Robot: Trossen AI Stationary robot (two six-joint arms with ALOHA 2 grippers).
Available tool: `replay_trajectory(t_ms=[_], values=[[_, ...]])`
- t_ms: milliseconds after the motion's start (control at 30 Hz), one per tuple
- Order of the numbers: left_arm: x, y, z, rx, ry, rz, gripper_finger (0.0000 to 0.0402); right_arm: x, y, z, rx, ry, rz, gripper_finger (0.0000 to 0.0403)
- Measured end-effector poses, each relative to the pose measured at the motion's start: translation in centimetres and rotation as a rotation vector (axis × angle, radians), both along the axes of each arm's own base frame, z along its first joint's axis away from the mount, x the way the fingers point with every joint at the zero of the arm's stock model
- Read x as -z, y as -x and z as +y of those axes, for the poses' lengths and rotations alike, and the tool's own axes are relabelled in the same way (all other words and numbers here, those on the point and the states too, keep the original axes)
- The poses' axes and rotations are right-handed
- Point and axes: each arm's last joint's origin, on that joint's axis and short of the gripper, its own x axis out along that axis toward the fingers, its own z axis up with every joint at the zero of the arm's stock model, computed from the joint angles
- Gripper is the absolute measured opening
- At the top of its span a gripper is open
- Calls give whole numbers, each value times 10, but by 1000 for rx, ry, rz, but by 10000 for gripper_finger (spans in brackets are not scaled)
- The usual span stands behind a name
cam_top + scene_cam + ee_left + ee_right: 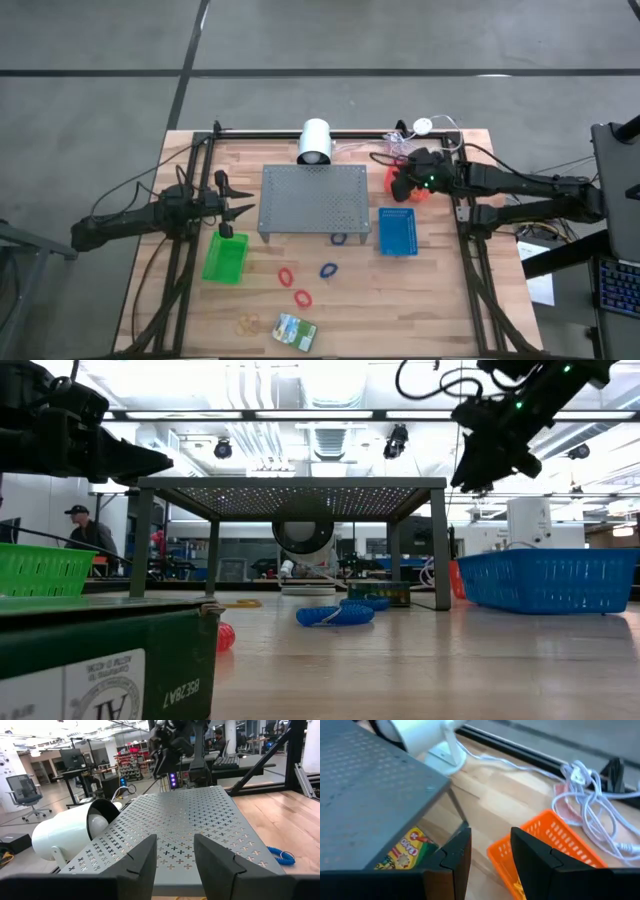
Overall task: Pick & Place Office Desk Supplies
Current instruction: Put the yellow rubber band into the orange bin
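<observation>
On the wood table in front of the grey stand (pixel 313 200) lie two red bands (pixel 287 275), a blue band (pixel 328 270), thin tan rubber bands (pixel 247 323) and a green-and-yellow crayon box (pixel 294 330). Another blue band (pixel 340 239) rests at the stand's front edge. A second crayon box (pixel 406 851) shows under the stand. My left gripper (pixel 243 208) stands open and level at the stand's left side, behind the green basket (pixel 225 258). My right gripper (pixel 490 832) hangs open, slanting down, above the red-orange basket (pixel 540 845); nothing shows between its fingers.
A blue basket (pixel 397 232) stands right of the stand, in front of the red-orange one. A white lamp (pixel 315 142) and loose white cables (pixel 590 805) lie along the far edge. The room behind holds desks and a person (pixel 85 530).
</observation>
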Motion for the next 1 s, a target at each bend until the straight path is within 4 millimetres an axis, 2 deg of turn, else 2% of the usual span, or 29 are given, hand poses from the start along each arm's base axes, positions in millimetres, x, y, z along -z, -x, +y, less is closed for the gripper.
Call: replay_trajectory(t_ms=[333, 700, 1000], values=[[0, 0, 0, 0, 0, -1, 134, -7, -9, 30, -109, 116, -39, 134], [0, 0, 0, 0, 0, -1, 134, -25, -25, 68, -331, 435, -100, 134], [0, 0, 0, 0, 0, -1, 134, -18, -36, 96, -395, 557, -48, 134]])
